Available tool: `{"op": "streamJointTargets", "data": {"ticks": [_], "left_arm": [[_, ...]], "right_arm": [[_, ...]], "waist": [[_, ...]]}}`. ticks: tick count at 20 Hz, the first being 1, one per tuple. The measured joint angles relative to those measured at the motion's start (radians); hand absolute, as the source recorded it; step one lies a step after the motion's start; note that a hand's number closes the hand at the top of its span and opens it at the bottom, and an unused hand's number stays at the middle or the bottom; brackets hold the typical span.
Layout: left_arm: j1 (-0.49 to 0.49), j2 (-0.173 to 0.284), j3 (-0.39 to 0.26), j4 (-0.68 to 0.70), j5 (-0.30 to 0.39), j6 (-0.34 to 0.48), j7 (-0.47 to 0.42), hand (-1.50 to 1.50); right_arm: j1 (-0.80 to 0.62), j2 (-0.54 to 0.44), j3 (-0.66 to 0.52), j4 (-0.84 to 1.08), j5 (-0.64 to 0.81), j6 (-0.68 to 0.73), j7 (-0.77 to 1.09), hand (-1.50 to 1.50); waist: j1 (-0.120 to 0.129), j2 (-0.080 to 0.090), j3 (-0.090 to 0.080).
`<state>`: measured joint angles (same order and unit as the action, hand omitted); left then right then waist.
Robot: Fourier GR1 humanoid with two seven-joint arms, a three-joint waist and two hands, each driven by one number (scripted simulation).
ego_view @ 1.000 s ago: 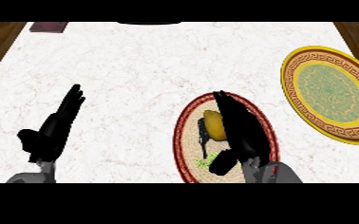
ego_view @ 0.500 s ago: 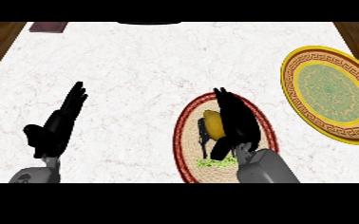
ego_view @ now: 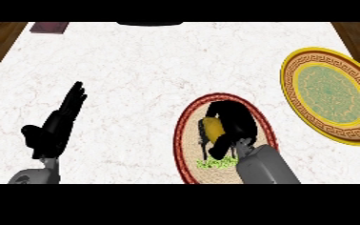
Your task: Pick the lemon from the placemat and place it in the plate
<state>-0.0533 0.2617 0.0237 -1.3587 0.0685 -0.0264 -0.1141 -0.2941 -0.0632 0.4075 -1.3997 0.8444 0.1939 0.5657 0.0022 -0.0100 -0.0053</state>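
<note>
The lemon point(ego_view: 212, 127) sits on the placemat point(ego_view: 188, 138), tucked right against the left side of the right hand point(ego_view: 235, 119). The black fingers point(ego_view: 226, 108) arch over the top of it and curl down around it, so it looks grasped, with only the yellow left half poking out from under them (the rest is hidden by the hand). Part of the mat's dark print also shows just left of and below the lemon. The right forearm comes up from the near edge, angled a bit left, with the hand bent over the mat's middle.

The plate point(ego_view: 325, 95) is off to the right near the worktop point(ego_view: 155, 71) edge, apart from the mat, yellow rim with a greenish centre.

The left hand point(ego_view: 55, 126) is at the near left, fingers straight and pointing away toward the far side, holding nothing, just resting there.
</note>
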Motion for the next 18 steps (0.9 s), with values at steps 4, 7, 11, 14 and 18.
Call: {"op": "streamJointTargets", "data": {"ticks": [4,7,11,14,18], "left_arm": [[0.016,-0.013,0.005,-0.025,-0.016,-0.001,0.007,0.00],[0.012,-0.007,0.025,-0.005,-0.009,-0.008,-0.001,0.00],[0.051,0.001,0.058,-0.004,-0.001,0.012,-0.006,0.00],[0.072,0.004,0.079,-0.006,0.008,0.021,-0.008,0.00],[0.090,0.003,0.078,-0.016,0.007,0.020,-0.014,0.00]], "right_arm": [[0.003,0.015,0.000,0.001,0.028,-0.009,-0.043,1.50],[0.086,-0.039,-0.021,-0.061,0.052,-0.066,-0.062,1.50],[0.223,-0.197,-0.224,-0.102,0.018,-0.146,-0.048,1.50],[0.319,-0.325,-0.401,-0.114,-0.021,-0.205,-0.069,1.50],[0.473,-0.458,-0.620,-0.162,-0.137,-0.262,-0.191,1.50]], "waist": [[-0.001,-0.001,-0.001],[-0.014,-0.003,0.001],[-0.091,-0.010,0.004],[-0.130,-0.013,0.006],[-0.130,-0.012,0.006]]}}
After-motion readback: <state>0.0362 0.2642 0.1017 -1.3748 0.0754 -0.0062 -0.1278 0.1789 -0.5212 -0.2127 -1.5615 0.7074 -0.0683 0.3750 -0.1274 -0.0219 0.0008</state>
